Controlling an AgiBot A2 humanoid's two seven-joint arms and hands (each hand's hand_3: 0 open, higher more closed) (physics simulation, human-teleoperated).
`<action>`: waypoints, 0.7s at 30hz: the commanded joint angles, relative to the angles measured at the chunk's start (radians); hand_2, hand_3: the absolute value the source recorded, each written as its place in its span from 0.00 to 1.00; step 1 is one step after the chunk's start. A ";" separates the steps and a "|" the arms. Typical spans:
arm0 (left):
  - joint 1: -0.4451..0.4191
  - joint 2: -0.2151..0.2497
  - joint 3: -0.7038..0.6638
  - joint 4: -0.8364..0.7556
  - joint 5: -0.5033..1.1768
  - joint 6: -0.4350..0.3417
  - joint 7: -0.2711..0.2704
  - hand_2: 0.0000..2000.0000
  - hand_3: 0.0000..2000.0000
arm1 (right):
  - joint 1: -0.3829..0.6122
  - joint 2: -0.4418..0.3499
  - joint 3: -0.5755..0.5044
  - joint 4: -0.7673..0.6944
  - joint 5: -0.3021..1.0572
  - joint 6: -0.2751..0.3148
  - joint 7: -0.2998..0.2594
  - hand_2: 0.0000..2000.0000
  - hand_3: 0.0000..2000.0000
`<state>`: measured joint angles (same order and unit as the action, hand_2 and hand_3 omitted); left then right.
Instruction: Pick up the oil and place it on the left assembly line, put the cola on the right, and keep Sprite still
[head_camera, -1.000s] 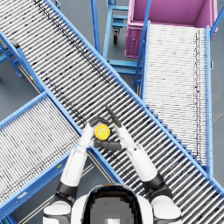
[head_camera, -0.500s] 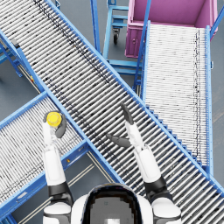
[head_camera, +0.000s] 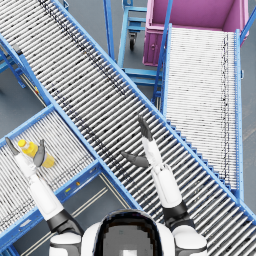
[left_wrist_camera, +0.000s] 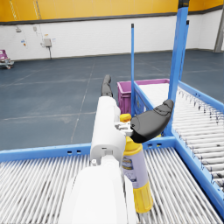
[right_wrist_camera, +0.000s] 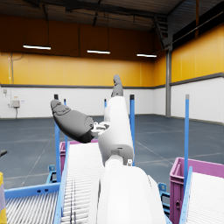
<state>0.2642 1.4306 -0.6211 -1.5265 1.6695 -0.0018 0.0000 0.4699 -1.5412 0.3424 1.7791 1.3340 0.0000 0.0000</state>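
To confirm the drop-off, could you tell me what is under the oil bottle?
Grey rollers of the left assembly line lie under the oil bottle. The left robot hand and forearm cover part of it, so contact cannot be confirmed.

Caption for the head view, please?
Left robot hand with the oil bottle over the left conveyor; right robot hand empty.

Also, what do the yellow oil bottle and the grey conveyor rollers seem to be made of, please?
Yellow oil bottle: probably plastic, smooth, evenly coloured, with a pale wrapped label.
Grey conveyor rollers: seemingly bare metal, dull silvery sheen.
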 joint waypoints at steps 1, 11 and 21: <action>0.091 -0.117 -0.124 0.039 0.000 0.001 0.000 0.00 0.00 | 0.016 -0.012 -0.007 0.004 0.000 0.000 0.000 0.00 0.00; 0.119 -0.162 -0.082 -0.065 -0.001 0.002 0.000 0.00 0.00 | 0.084 0.059 -0.022 -0.021 0.000 0.000 0.000 0.00 0.00; 0.105 -0.153 0.166 -0.205 0.000 0.002 0.000 0.00 0.00 | 0.133 0.033 -0.253 -0.067 0.000 0.000 0.000 0.00 0.00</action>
<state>0.3590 1.2830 -0.5151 -1.7057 1.6696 0.0000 0.0000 0.5820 -1.5058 0.1371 1.7123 1.3338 0.0000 0.0000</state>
